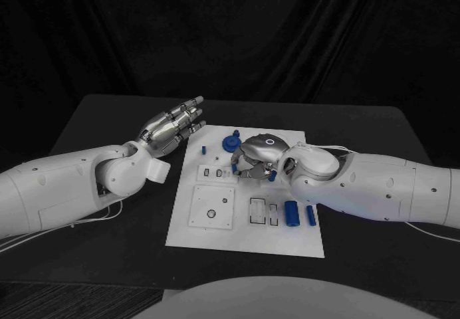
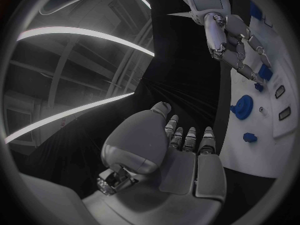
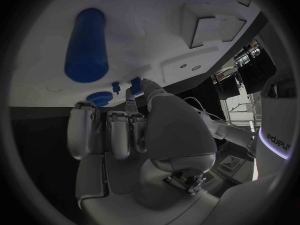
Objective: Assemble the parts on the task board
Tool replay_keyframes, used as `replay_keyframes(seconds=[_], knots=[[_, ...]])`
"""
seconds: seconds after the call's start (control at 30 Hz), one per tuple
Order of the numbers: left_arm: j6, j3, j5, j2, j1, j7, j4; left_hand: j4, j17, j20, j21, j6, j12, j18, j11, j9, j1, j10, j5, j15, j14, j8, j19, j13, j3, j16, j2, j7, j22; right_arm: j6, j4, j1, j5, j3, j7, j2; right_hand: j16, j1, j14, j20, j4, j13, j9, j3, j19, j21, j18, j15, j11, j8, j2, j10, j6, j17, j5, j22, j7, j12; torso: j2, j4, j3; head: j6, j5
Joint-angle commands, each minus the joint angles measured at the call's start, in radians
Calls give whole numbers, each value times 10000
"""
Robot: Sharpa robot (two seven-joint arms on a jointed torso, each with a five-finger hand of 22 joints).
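Observation:
The white task board lies mid-table. My right hand hovers over its far half with fingers curled in, and it pinches a small blue part between thumb and a finger. A blue toothed disc and a small blue piece sit near the board's far left corner. Two blue cylinders lie side by side on the board's right side, near my right forearm. My left hand floats above the table just off the board's far left corner, fingers stretched out and apart, holding nothing.
The board carries a square inset with a ring and narrow rectangular slots in its near half. Black table surrounds the board on all sides. My right forearm overhangs the board's right edge.

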Motion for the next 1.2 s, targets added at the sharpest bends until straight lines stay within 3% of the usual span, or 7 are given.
replay_keyframes(seconds=[0.03, 0.2, 0.37, 0.47, 0.77, 1.0, 1.2], knots=[[134, 10, 12, 25, -7, 102, 7, -2, -13, 51, -58, -28, -35, 167, 50, 12, -111, 18, 44, 59, -24, 39, -12, -10, 83, -36, -1, 71, -12, 400, -19, -54, -86, -28, -137, 24, -41, -163, 952, 87, 22, 2634, -34, -83, 137, -54, -78, 108, 71, -80, -43, 1023, -135, 2205, -325, 2019, 31, 26, -6, 2, -9, -2, -7], [128, 10, 12, 23, -7, 95, 6, -6, -13, 56, -58, -32, -35, 167, 54, 11, -119, 18, 47, 68, -24, 40, -12, -10, 104, -36, 4, 74, -12, 454, -25, -54, -86, -28, -131, 53, -52, -207, 949, 91, 39, 2634, -57, -121, 132, -64, -76, 109, 73, -191, -60, 1023, -301, 2189, -557, 2016, 30, 26, -4, 1, -8, -2, -12], [113, 10, 12, 14, -7, 103, 15, -6, -13, 56, -58, -32, -35, 167, 54, 11, -119, 18, 47, 68, -24, 40, -12, -10, 104, -36, 4, 74, -12, 536, -29, -54, -86, -28, -118, 71, -68, -344, 943, 103, 123, 2634, -178, -274, 102, -126, -63, 122, 87, -485, -137, 1023, -750, 2167, -1350, 1998, 45, 26, -5, 0, -7, -2, -20], [105, 10, 12, 11, -7, 108, 18, -9, -13, 58, -58, -35, -35, 167, 53, 11, -122, 18, 48, 70, -24, 40, -12, -10, 112, -36, 4, 74, -12, 559, -35, -54, -86, -28, -101, 79, -109, -455, 930, 98, 231, 2634, -452, -456, 63, -210, -45, 104, 54, -920, -191, 1023, -1501, 2117, -2046, 1975, -12, 26, -3, -3, -7, -2, -31], [82, 10, 12, -6, -7, 122, 35, -9, -13, 58, -58, -35, -35, 167, 53, 11, -122, 18, 48, 70, -24, 40, -12, -10, 112, -36, 4, 74, -12, 458, -38, -53, -86, -28, -58, 55, -174, -462, 908, 35, 404, 2634, -1147, -729, 9, -335, -21, 34, -38, -1116, -217, 1023, -2918, 2035, -2479, 1944, -128, 26, 3, -14, -8, -2, -13], [-32, 10, 12, -61, -7, 180, 76, -27, -13, 63, -58, -19, -35, 168, 45, 14, -129, 18, 53, 71, -24, 50, -12, -10, 133, -36, -15, 68, -12, -366, 94, 20, -86, -5, 111, -154, -191, -476, 902, -2, 1039, 2634, -1849, -855, 3, -364, -19, -4, -80, -1211, -665, 1023, -4572, 2011, -3000, 1941, -175, 26, 1, -10, -7, -2, 29], [-370, 11, 12, -144, -7, 410, 173, -292, -13, 123, -58, 39, -35, 169, 95, 22, -101, 18, -37, 111, -24, 105, -12, -10, 263, -36, -277, 118, -12, -1329, 586, 453, -82, 39, 338, -572, -149, -428, 915, 1, 1529, 2634, -1843, -825, 44, -287, -37, 8, -56, -1100, -751, 1023, -4006, 2055, -3014, 1964, -132, 26, -1, 3, 0, -2, 55]])
